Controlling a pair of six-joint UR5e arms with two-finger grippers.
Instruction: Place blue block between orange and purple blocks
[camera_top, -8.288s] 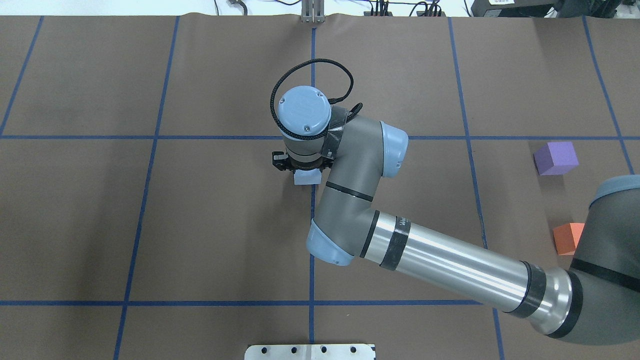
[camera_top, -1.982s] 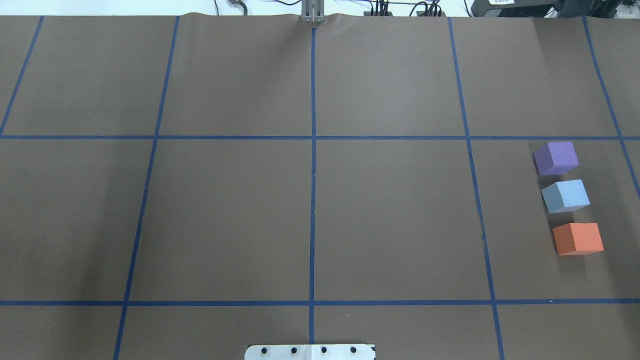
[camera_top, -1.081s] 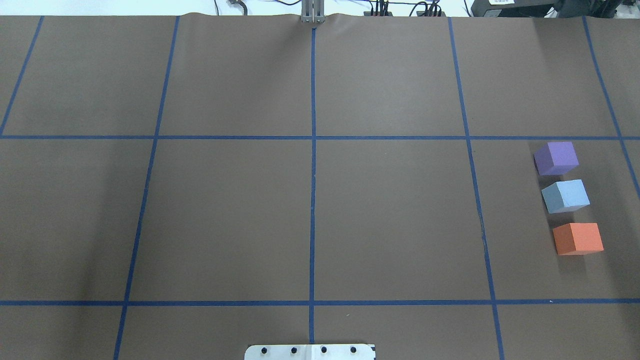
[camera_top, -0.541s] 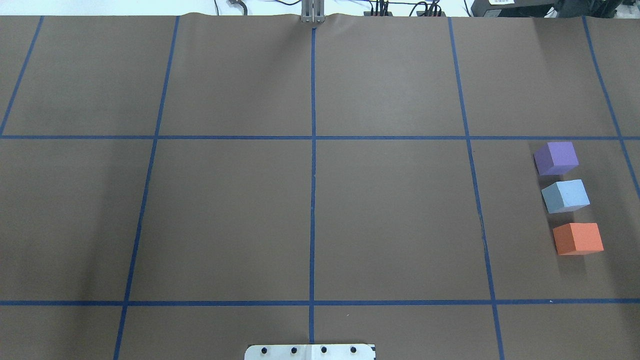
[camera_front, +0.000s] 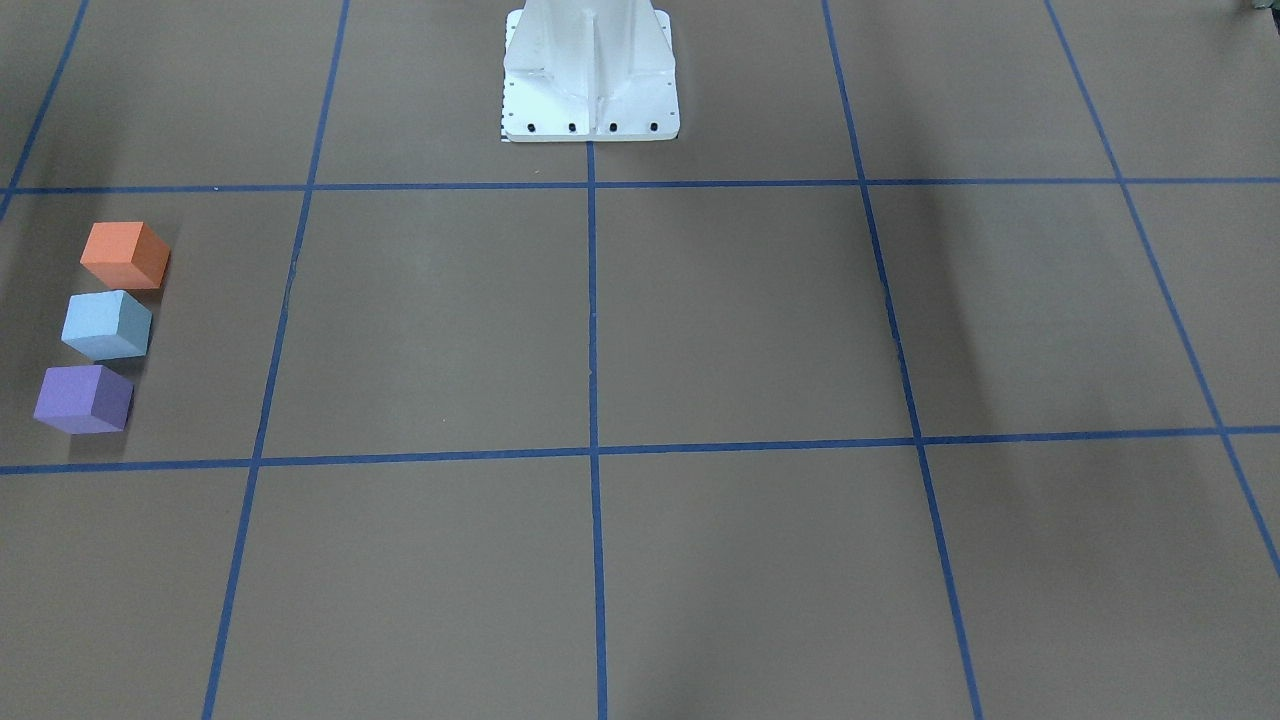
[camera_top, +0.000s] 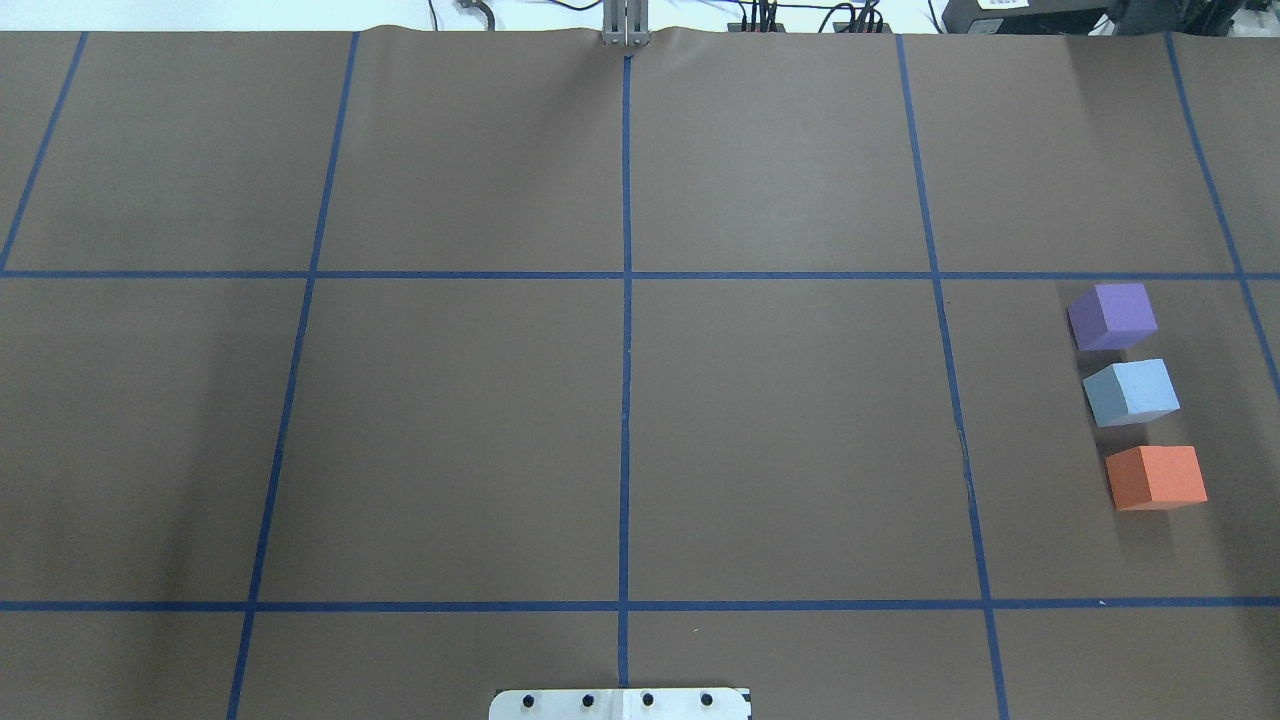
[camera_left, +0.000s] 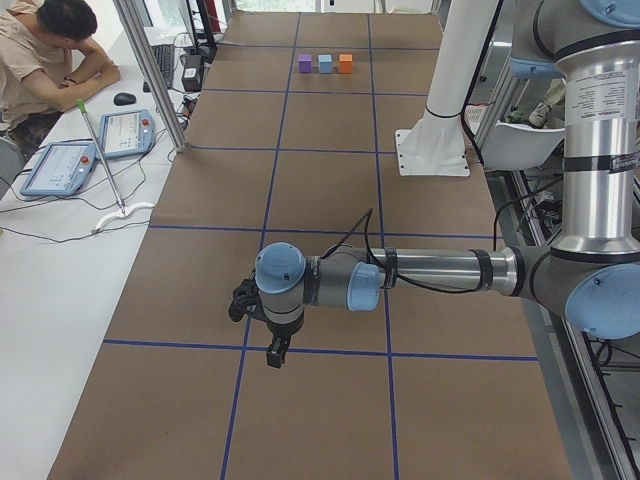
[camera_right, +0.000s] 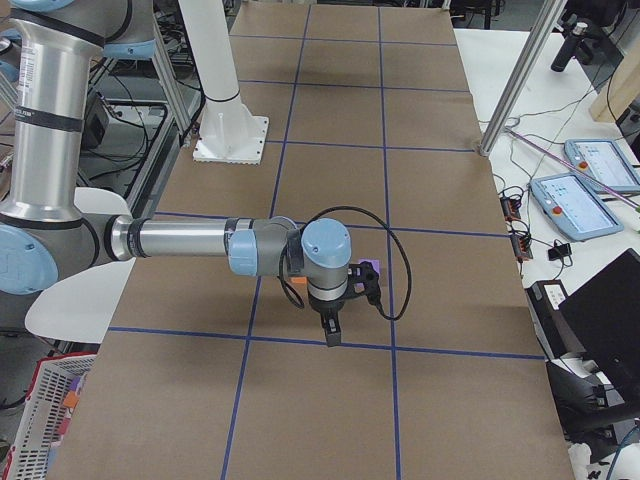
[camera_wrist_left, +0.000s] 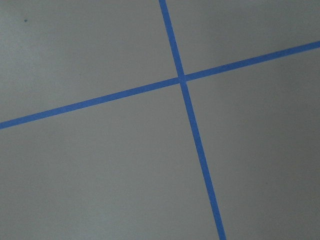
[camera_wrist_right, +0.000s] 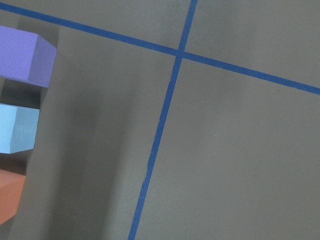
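The light-blue foam cube (camera_top: 1131, 392) rests flat on the brown paper table cover (camera_top: 780, 430) at the robot's right end of the table. It lies in line between the purple foam cube (camera_top: 1112, 316) on the far side and the orange foam cube (camera_top: 1156, 477) on the side nearer the robot. In the overhead view we see a thin strip of cover on each side of the blue cube, so we judge that it touches neither neighbour; the gap to the purple cube is the slimmer one. We judge the placement complete, which leaves checking and parking as the step in hand. The right gripper (camera_right: 331, 335) hangs pointing down over the cover near the row. It shows only in a side view, so we cannot tell whether its fingers are apart or together. The left gripper (camera_left: 275, 352) hangs over a crossing of blue tape lines (camera_wrist_left: 182, 78), well apart from the cubes, and we cannot tell its finger state either. We advise lifting the right arm first and then moving it away from the row, with no sideways sweep, since light foam probably slides at a touch. We confirm the order orange, blue, purple in the front-facing view.
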